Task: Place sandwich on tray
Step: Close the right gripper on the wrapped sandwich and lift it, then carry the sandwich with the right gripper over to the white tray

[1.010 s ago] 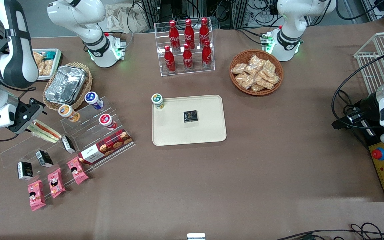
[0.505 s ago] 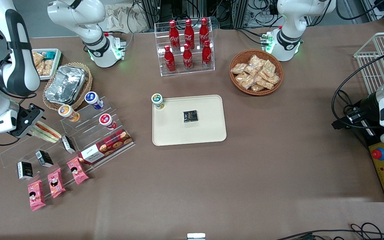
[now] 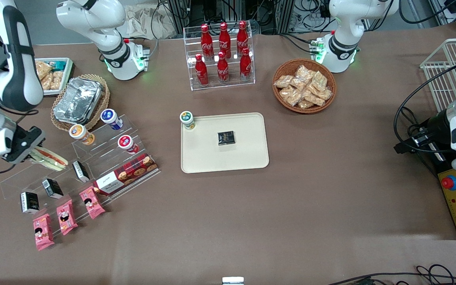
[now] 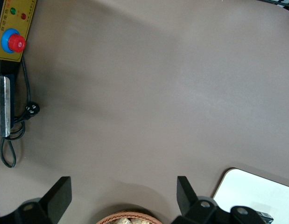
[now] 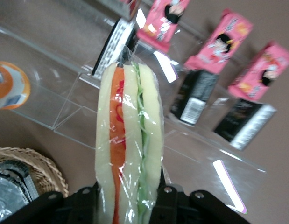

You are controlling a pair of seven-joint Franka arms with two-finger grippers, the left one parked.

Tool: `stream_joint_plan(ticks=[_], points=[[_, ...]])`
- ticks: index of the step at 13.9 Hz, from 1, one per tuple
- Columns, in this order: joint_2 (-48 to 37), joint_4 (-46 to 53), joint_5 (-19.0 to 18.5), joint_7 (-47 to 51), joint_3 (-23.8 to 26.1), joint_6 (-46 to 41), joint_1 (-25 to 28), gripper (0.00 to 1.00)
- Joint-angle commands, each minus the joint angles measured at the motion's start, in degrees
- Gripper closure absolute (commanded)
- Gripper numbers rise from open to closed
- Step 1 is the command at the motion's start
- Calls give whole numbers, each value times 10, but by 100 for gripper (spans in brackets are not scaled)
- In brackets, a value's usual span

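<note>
The right arm's gripper (image 3: 30, 152) hung over the clear acrylic step rack (image 3: 34, 178) at the working arm's end of the table, its fingers clamped on the sandwich (image 3: 50, 158). In the right wrist view the wedge (image 5: 128, 149) stood straight out from between the fingers, which pinched its wide end through the clear wrap (the red-orange stripe on one side, the green on the other). It had not yet been lifted clear of the rack.

The cream-beige tray (image 3: 247, 158) lay well apart from the gripper, toward the middle of the table. It already carried a small black packet (image 3: 226, 137), and a green-lidded cup (image 3: 187, 120) stood at its corner.

Between gripper and tray stood three lidded cups (image 3: 109, 118) on the rack and a red biscuit box (image 3: 127, 174). Below the gripper lay small black cartons (image 5: 193, 98) and pink snack packets (image 5: 226, 44).

The chief risk, as I judged it, was the hold: slick wrap over soft bread could let the wedge slide or pivot downward during the carry. A low path could also knock the cups over, and a careless release might land the sandwich on the black packet or across the tray's rim.
</note>
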Motion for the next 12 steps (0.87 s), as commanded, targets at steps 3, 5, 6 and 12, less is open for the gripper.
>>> stream_joint_plan(ticks=[3, 5, 6, 12], points=[[-48, 142, -11, 7, 44, -231, 11, 100], [-48, 176, -7, 8, 104, -293, 11, 100], [-48, 176, -4, 11, 132, -301, 11, 100], [5, 173, 62, 211, 257, -272, 86, 100]])
